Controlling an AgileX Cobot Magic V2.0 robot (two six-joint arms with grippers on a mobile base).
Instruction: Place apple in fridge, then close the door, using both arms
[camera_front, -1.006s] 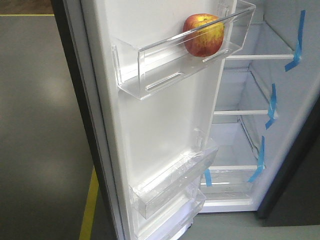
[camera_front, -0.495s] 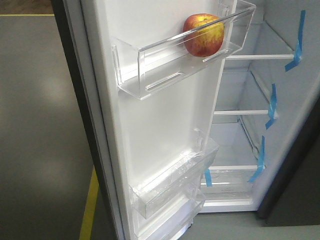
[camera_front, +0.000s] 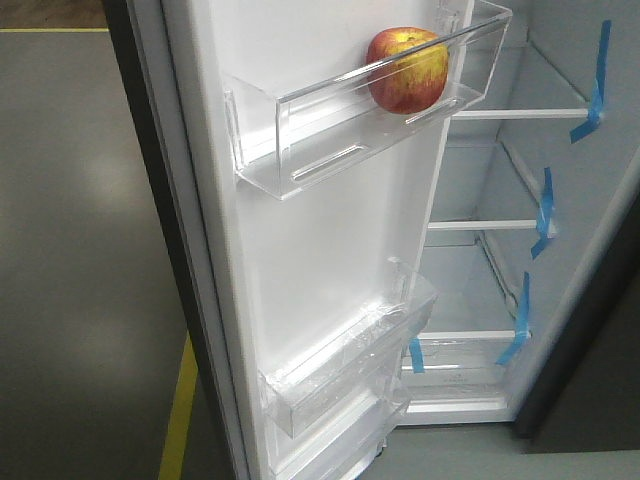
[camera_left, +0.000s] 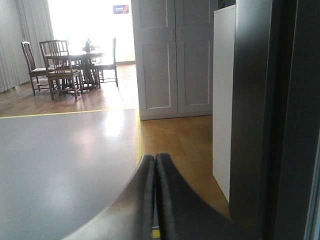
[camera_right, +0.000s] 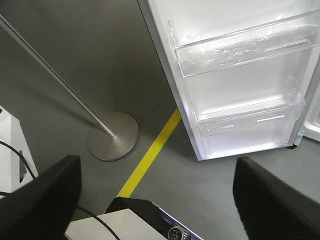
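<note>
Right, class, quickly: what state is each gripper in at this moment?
Left gripper: closed, fingers pressed together, holding nothing.
Right gripper: open, empty.

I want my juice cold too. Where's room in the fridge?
The top door bin is bare left of the apple, which sits at its right end. The shelves by the blue tape look bare too. Lower door bins have crinkly film.

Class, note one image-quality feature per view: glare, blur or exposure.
Front-facing view: the apple is sharp, with soft glare on the floor. Left wrist view: the far background is blown out white; the left gripper, jaws together, is a dark blur. Right wrist view: the right gripper is blurred; the lower door bin glows bright.
</note>
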